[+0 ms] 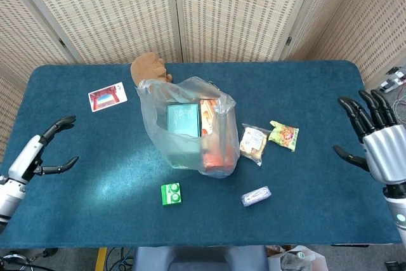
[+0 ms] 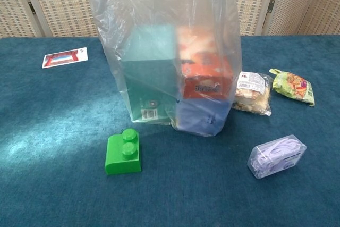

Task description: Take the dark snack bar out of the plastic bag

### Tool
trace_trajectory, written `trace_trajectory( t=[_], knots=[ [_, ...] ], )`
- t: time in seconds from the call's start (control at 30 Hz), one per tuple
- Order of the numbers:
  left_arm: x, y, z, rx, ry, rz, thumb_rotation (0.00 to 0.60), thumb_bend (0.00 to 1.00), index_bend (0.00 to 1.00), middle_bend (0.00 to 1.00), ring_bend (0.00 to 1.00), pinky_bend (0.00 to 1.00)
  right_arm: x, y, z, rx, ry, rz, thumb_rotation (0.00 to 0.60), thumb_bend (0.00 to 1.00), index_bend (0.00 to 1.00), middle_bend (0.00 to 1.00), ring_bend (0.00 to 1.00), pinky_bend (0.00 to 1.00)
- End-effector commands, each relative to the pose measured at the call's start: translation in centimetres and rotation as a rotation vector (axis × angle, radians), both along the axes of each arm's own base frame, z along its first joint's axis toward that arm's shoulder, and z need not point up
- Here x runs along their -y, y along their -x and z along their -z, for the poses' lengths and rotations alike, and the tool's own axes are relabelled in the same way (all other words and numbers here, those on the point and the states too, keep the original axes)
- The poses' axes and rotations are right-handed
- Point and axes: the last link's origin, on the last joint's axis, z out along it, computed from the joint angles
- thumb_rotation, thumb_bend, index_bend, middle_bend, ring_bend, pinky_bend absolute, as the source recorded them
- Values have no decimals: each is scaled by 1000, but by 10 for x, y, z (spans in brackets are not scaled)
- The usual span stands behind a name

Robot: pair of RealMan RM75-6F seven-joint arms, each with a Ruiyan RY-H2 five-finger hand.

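A clear plastic bag (image 1: 190, 128) (image 2: 164, 51) stands upright in the middle of the blue table. Through it I see a teal box (image 1: 183, 118) (image 2: 151, 75), an orange packet (image 1: 214, 152) (image 2: 204, 70) and a dark blue item (image 2: 201, 114) at the bottom right; I cannot tell which is the dark snack bar. My left hand (image 1: 39, 153) is open at the table's left edge, far from the bag. At the right edge my right hand (image 1: 373, 141) is open with its fingers spread. Neither hand shows in the chest view.
A green brick (image 1: 170, 193) (image 2: 123, 151) lies in front of the bag. To its right lie a clear case (image 1: 255, 195) (image 2: 277, 156), a snack pack (image 1: 254, 141) (image 2: 253, 91) and a green-yellow packet (image 1: 283, 134) (image 2: 292, 85). A red card (image 1: 107, 96) (image 2: 65, 57) and a brown object (image 1: 149, 68) lie behind.
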Motion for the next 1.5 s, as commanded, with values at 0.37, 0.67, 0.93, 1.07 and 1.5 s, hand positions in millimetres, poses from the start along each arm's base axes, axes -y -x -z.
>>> trace_trajectory(
  t=[0.37, 0.67, 0.93, 1.07, 1.5],
  knots=[
    [-59, -61, 6, 237, 187, 71, 516, 271, 132, 92, 148, 14, 32, -54, 1, 46, -35, -128, 600, 78, 53, 165, 48, 84],
    [-67, -86, 14, 338, 308, 97, 366, 271, 156, 126, 176, 28, 61, -90, 6, 42, -52, -197, 600, 79, 53, 164, 48, 84],
    [-67, -97, 13, 374, 348, 130, 357, 271, 159, 171, 215, 118, 71, -107, 15, 34, -61, -241, 600, 78, 53, 165, 48, 84],
    [-69, -105, 15, 382, 364, 142, 354, 271, 170, 175, 217, 127, 73, -110, 17, 40, -66, -249, 600, 78, 53, 165, 48, 84],
    [-79, -126, 30, 435, 419, 159, 351, 271, 175, 177, 222, 246, 81, -115, 18, 41, -70, -259, 600, 78, 53, 164, 48, 84]
  ],
)
